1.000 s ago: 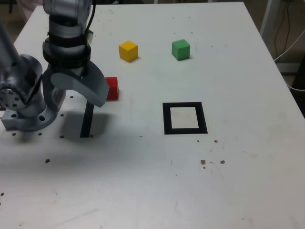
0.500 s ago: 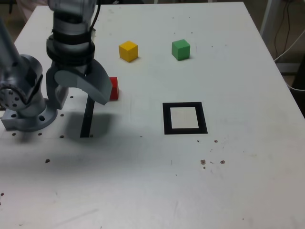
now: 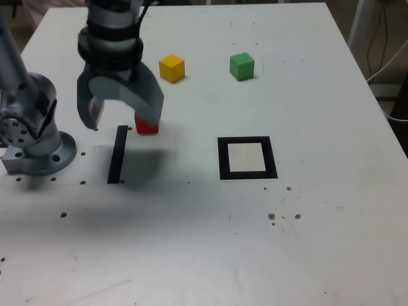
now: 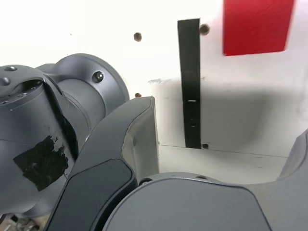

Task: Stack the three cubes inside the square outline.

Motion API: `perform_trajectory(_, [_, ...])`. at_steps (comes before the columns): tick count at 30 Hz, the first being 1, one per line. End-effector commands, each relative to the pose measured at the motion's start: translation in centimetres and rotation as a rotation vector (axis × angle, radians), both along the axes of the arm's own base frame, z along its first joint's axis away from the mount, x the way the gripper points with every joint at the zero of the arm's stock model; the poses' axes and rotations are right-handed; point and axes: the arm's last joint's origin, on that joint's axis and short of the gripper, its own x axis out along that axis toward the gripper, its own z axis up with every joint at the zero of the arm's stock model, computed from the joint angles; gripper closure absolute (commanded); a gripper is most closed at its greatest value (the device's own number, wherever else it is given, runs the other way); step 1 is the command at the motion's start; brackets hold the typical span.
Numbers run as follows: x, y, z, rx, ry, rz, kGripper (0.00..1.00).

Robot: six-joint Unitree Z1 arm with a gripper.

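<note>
The tool (image 3: pixel 121 111) hung over the white tabletop (image 3: pixel 319 242) toward the exterior view's left, pointing downward, its two grey jaws spread wide apart with nothing between them. One jaw stood in front of the red cube (image 3: pixel 147 126) and hid the upper part of it; only the cube's lower edge showed beneath that jaw. The jaw did not touch the cube. The other jaw hung nearer the arm's round base (image 3: pixel 35 137), which sat at the exterior view's left edge.

Just below the tool lay a thin black strip (image 3: pixel 117 154), flat on the tabletop, running away from the camera, with the tool's shadow falling beside it. In the wrist view the same strip (image 4: pixel 189 82) ran past small dark screw holes, and the red cube (image 4: pixel 257 26) showed as a flat red face near it but apart from it, cut off by the picture's edge.

The yellow cube (image 3: pixel 171 68) rested farther back on the tabletop, a little to the exterior view's right of the tool and well clear of it. The green cube (image 3: pixel 241 66) sat level with the yellow one, further toward the exterior view's right, the two well apart.

The square outline (image 3: pixel 247 158), a thick black frame with a white centre, lay flat near the middle of the tabletop, to the exterior view's right of the red cube and nearer the camera than the green cube. No cube lay within it. A few dark specks marked the tabletop just in front of it.
</note>
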Motion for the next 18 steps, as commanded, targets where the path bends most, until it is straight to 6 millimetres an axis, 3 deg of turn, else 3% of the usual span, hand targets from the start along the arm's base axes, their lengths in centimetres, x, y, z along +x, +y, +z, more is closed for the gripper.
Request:
perform_trajectory(1, [0.2, 0.5, 0.1, -0.002, 0.009, 0.009, 0.01])
perform_trajectory(9, [0.5, 2.6, -0.3, -0.019, 0.015, 0.052, 0.01])
perform_trajectory(18, [2.2, 5.8, -1.3, -0.035, 0.028, 0.095, 0.01])
